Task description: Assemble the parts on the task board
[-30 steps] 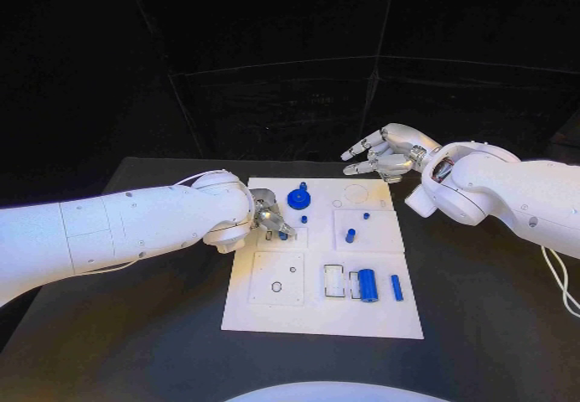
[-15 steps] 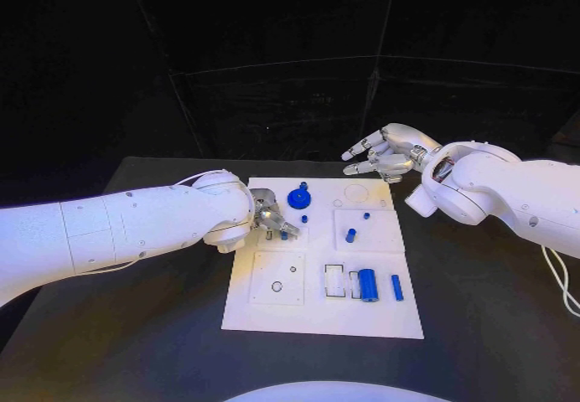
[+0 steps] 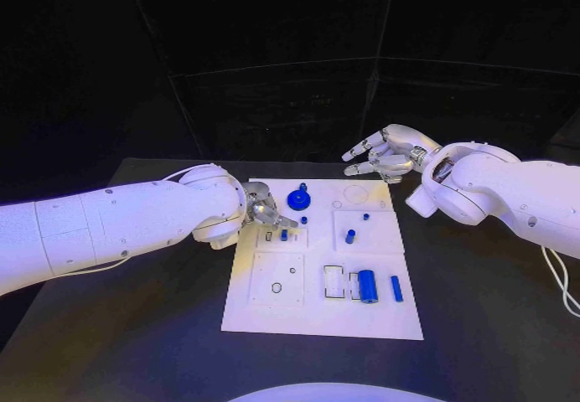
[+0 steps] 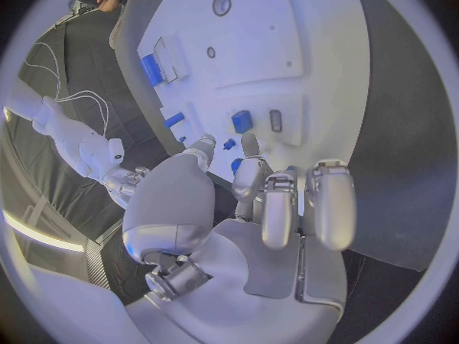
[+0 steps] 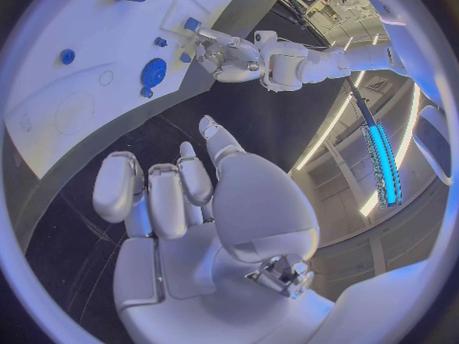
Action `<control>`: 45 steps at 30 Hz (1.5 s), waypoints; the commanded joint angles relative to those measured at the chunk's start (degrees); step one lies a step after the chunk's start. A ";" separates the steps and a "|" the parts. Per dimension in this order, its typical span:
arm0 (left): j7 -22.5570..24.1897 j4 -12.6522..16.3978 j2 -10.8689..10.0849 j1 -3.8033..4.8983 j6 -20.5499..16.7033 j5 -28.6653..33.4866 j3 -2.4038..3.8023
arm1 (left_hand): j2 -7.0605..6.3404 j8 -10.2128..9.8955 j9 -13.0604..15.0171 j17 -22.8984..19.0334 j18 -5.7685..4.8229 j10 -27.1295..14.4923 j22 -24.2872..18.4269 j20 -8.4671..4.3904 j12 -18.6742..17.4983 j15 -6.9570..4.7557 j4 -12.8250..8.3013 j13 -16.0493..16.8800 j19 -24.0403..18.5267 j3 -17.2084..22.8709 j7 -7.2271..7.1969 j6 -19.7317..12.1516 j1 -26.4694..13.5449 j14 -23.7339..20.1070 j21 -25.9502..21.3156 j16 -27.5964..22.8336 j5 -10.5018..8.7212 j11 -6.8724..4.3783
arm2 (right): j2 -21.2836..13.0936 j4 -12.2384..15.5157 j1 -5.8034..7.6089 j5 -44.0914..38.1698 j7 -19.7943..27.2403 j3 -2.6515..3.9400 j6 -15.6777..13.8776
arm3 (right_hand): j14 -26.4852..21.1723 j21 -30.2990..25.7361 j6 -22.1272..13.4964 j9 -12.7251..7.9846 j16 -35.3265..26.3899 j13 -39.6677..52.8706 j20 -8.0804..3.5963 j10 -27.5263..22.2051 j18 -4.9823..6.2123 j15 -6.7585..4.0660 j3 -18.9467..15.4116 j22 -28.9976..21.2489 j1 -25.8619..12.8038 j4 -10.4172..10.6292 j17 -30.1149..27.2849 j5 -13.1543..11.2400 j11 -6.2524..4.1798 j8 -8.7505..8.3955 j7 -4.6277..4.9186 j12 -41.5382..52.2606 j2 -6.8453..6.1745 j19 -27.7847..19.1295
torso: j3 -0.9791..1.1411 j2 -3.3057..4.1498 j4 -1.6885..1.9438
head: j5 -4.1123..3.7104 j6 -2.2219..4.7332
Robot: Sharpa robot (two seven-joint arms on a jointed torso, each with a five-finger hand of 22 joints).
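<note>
The white task board (image 3: pixel 324 314) lies mid-table. My left hand (image 3: pixel 266 213) hovers over its far left part, fingers bent, holding nothing; just in front of the fingertips a small blue block (image 3: pixel 284 235) stands in a slot, also seen as the blue block (image 4: pixel 241 121) beyond my left hand (image 4: pixel 278 199). A blue disc with a knob (image 3: pixel 298 198) sits at the far edge beside a small blue peg (image 3: pixel 303 219). My right hand (image 3: pixel 387 152) hangs empty beyond the board's far right corner, fingers spread; the right hand (image 5: pixel 182 191) faces the board (image 5: pixel 86 69).
A blue post (image 3: pixel 349 236) and a small blue stud (image 3: pixel 365 216) stand in the right middle panel. Near the front lie a white frame (image 3: pixel 334 280), a blue cylinder (image 3: pixel 367 285) and a thin blue bar (image 3: pixel 396 287). Black table surrounds the board.
My left hand has lifted a little from the small blue block, leaving the block standing in its slot. The right hand has not moved.
</note>
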 commanded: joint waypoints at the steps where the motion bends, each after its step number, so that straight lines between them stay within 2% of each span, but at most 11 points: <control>1: 1.06 0.43 -0.51 0.61 1.14 0.67 0.60 | 0.19 -0.53 -0.26 15.09 -0.09 -0.65 0.32 -0.21 -0.50 -0.16 0.50 -0.46 0.96 -1.10 0.20 -0.66 0.66 5.96 -0.36 0.18 -0.03 0.28 | 0.16 -0.15 0.09 -0.07 0.31 0.03 0.42 | 1.65 -0.27 -0.06 0.02 -0.15 -0.08 0.08 -0.36 0.29 -0.04 -0.29 -0.05 -0.76 -0.09 -0.04 -0.11 -0.10 0.22 -0.18 -0.24 0.02 -0.35 | 0.08 -0.04 0.00 | -0.08 0.23; 5: 1.18 -0.25 -1.43 2.37 4.09 2.02 1.57 | 0.81 -3.12 -2.07 15.09 0.30 -2.53 -1.84 0.32 -2.72 0.51 1.00 -2.88 0.16 -3.23 1.31 -2.92 2.95 5.96 -1.85 0.18 -0.07 1.21 | 0.29 -0.44 0.08 -0.07 0.34 0.02 0.49 | 1.65 -0.28 -0.06 0.03 -0.16 -0.07 0.07 -0.34 0.28 -0.05 -0.39 -0.04 -0.87 -0.05 -0.02 -0.20 -0.11 0.24 -0.19 -0.22 0.00 -0.33 | 0.08 -0.02 0.01 | 0.00 0.46; 6: 1.14 -0.75 -1.54 2.84 4.83 2.19 1.69 | 1.19 -4.38 -3.10 15.09 0.36 -2.92 -2.10 0.55 -3.14 0.98 1.11 -3.35 0.06 -3.99 1.89 -3.74 3.97 5.96 -2.08 0.18 -0.14 1.50 | 0.30 -0.48 0.08 -0.07 0.33 0.02 0.50 | 1.65 -0.28 -0.06 0.03 -0.16 -0.07 0.07 -0.34 0.28 -0.05 -0.39 -0.04 -0.87 -0.05 -0.02 -0.20 -0.11 0.24 -0.19 -0.22 0.00 -0.33 | 0.09 -0.03 0.01 | 0.02 0.47; 9: 0.89 -2.63 -1.43 3.82 6.86 2.47 1.90 | 1.71 -5.81 -4.54 15.09 0.40 -3.15 -2.33 0.98 -3.37 1.34 1.14 -3.69 -0.02 -4.91 2.37 -4.16 5.34 5.96 -2.29 0.18 0.07 2.11 | 0.32 -0.55 0.08 -0.07 0.31 0.02 0.51 | 1.65 -0.28 -0.06 0.03 -0.16 -0.07 0.07 -0.34 0.28 -0.05 -0.39 -0.04 -0.87 -0.05 -0.02 -0.20 -0.11 0.24 -0.19 -0.22 0.00 -0.33 | 0.13 -0.04 0.01 | 0.13 0.52; 12: 0.25 -6.06 -0.21 4.48 9.48 2.63 1.98 | 2.30 -6.64 -5.70 15.09 0.42 -3.18 -2.30 1.28 -3.35 1.57 1.46 -3.76 -0.01 -5.87 2.61 -3.84 6.11 5.96 -2.33 0.18 0.01 2.36 | 0.34 -0.61 0.07 -0.07 0.26 0.02 0.52 | 1.65 -0.28 -0.06 0.03 -0.16 -0.07 0.07 -0.34 0.28 -0.05 -0.39 -0.04 -0.87 -0.05 -0.02 -0.20 -0.11 0.24 -0.19 -0.22 0.00 -0.33 | 0.13 -0.03 0.03 | 0.20 0.67; 16: -0.23 -11.13 2.29 4.80 12.18 2.33 1.90 | 3.31 -7.30 -6.87 15.09 0.43 -3.22 -2.23 1.50 -3.29 1.74 1.72 -3.81 0.02 -6.78 2.74 -3.24 7.19 5.96 -2.33 0.18 0.01 2.46 | 0.46 -0.60 0.07 -0.07 0.27 0.02 0.56 | 1.65 -0.28 -0.06 0.03 -0.16 -0.07 0.07 -0.34 0.28 -0.05 -0.39 -0.04 -0.87 -0.05 -0.02 -0.20 -0.11 0.24 -0.19 -0.22 0.00 -0.33 | 0.08 0.09 -0.12 | 0.50 0.73; 19: -0.29 -15.08 4.48 4.67 13.86 1.68 1.78 | 3.88 -7.50 -7.35 15.09 0.44 -3.18 -2.24 1.58 -3.19 1.76 1.87 -3.75 0.02 -7.15 2.74 -2.94 7.62 5.96 -2.35 0.18 0.02 2.52 | 0.48 -0.56 0.07 -0.07 0.31 0.02 0.58 | 1.65 -0.28 -0.06 0.03 -0.16 -0.07 0.07 -0.34 0.28 -0.05 -0.39 -0.04 -0.87 -0.05 -0.02 -0.20 -0.11 0.24 -0.19 -0.22 0.00 -0.33 | -0.06 0.12 -0.12 | 0.39 0.67; 25: 0.24 -20.70 7.65 3.96 15.09 -0.33 1.64 | 4.45 -7.62 -7.86 15.09 0.40 -3.12 -1.98 1.65 -3.04 1.78 1.96 -3.66 0.10 -7.65 2.72 -2.46 8.21 5.96 -2.21 0.18 0.02 2.51 | 0.44 -0.44 0.07 -0.08 0.43 0.02 0.38 | 1.66 -0.29 -0.06 0.03 -0.17 -0.06 0.07 -0.33 0.28 -0.06 -0.43 -0.02 -0.91 -0.04 -0.01 -0.26 -0.12 0.25 -0.20 -0.21 0.02 -0.31 | 0.06 0.10 -0.12 | 0.56 0.57; 29: 0.68 -23.50 9.40 3.41 15.57 -1.02 1.60 | 4.64 -7.61 -8.06 15.09 0.39 -3.10 -1.91 1.66 -2.97 1.78 2.00 -3.62 0.12 -7.92 2.69 -2.20 8.43 5.96 -2.18 0.18 0.02 2.49 | 0.46 -0.36 0.06 -0.08 0.50 0.02 0.29 | 1.66 -0.29 -0.06 0.03 -0.17 -0.06 0.07 -0.33 0.28 -0.06 -0.43 -0.02 -0.91 -0.04 -0.01 -0.26 -0.12 0.25 -0.20 -0.21 0.02 -0.31 | 0.02 0.11 -0.09 | 0.44 0.46; 38: 1.16 -26.83 11.77 2.37 17.09 -1.78 1.40 | 4.88 -7.52 -8.40 15.09 0.37 -3.06 -1.74 1.66 -2.86 1.74 2.29 -3.56 0.17 -8.66 2.60 -1.68 8.52 5.96 -2.08 0.18 0.01 2.43 | 0.52 -0.22 0.06 -0.08 0.56 0.02 0.17 | 1.65 -0.31 -0.07 0.03 -0.19 -0.07 0.06 -0.33 0.28 -0.06 -0.43 -0.05 -0.90 -0.04 -0.04 -0.25 -0.13 0.25 -0.20 -0.22 0.05 -0.33 | 0.05 0.04 -0.03 | 0.46 0.37; 45: 1.57 -27.20 12.44 1.96 18.12 -3.67 1.26 | 4.93 -7.49 -8.49 15.09 0.37 -3.06 -1.73 1.65 -2.83 1.73 2.35 -3.54 0.17 -8.88 2.56 -1.53 8.58 5.96 -2.08 0.18 0.02 2.41 | 0.59 -0.20 0.06 -0.08 0.54 0.02 0.15 | 1.65 -0.31 -0.07 0.03 -0.19 -0.07 0.06 -0.33 0.28 -0.06 -0.43 -0.05 -0.90 -0.04 -0.04 -0.25 -0.13 0.25 -0.20 -0.22 0.05 -0.33 | 0.07 0.04 -0.10 | 0.36 0.35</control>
